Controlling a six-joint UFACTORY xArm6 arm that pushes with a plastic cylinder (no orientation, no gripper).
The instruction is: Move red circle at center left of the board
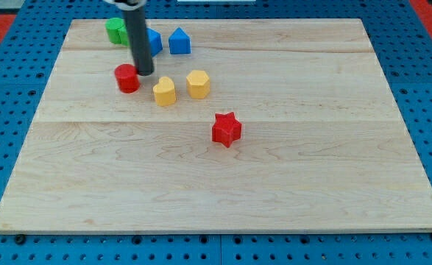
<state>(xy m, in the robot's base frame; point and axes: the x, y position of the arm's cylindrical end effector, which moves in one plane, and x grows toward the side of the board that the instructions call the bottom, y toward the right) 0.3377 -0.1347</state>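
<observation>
The red circle (pixel 126 78) is a short red cylinder on the wooden board (pixel 216 184), in its upper left part. My tip (pixel 144 73) is at the end of the dark rod, right beside the red circle's right edge, touching or nearly touching it. A red star (pixel 227 129) lies near the board's middle.
Two yellow blocks (pixel 165 91) (pixel 198 84) sit just right of the red circle. A green block (pixel 115 30) is at the top left, partly behind the rod. Two blue blocks (pixel 154 41) (pixel 179 41) stand near the top edge. A blue pegboard surrounds the board.
</observation>
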